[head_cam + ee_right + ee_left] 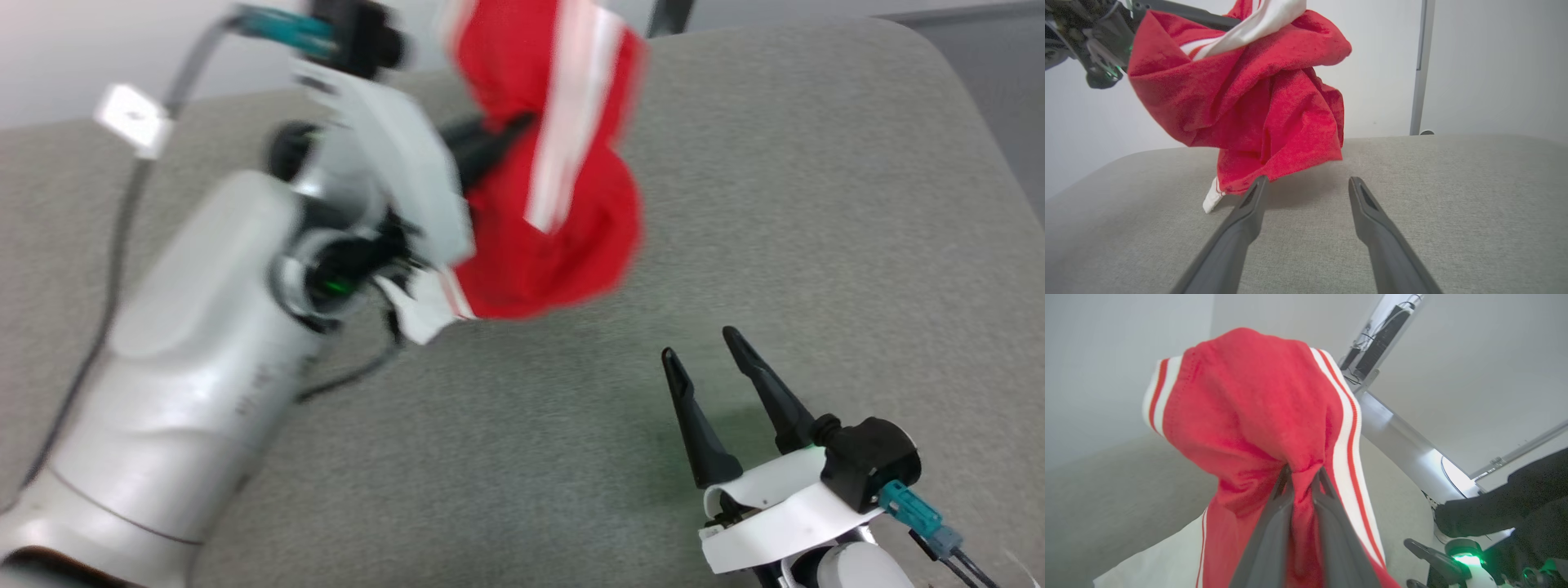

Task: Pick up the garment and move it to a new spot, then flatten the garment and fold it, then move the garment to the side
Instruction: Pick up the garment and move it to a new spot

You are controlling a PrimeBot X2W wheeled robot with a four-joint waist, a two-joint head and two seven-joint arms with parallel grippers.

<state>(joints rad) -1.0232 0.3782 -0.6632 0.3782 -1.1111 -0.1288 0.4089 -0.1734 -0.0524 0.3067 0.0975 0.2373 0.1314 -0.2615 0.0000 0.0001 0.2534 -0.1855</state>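
The garment (555,188) is a red shirt with white stripe trim, bunched and hanging above the grey table. My left gripper (506,135) is shut on a fold of it; in the left wrist view the two dark fingers (1274,531) pinch the red cloth (1257,416) between them. In the right wrist view the garment (1261,106) dangles with a white sleeve tip (1211,200) near the table. My right gripper (702,343) is open near the front right, its fingers (1241,220) apart and empty, a little short of the hanging cloth.
The grey fabric-covered table (816,245) spreads under both arms, with its rounded far corner at the top right. A pale wall and a grey post (1419,69) stand behind it. A metal frame (1392,428) runs past the table's far edge.
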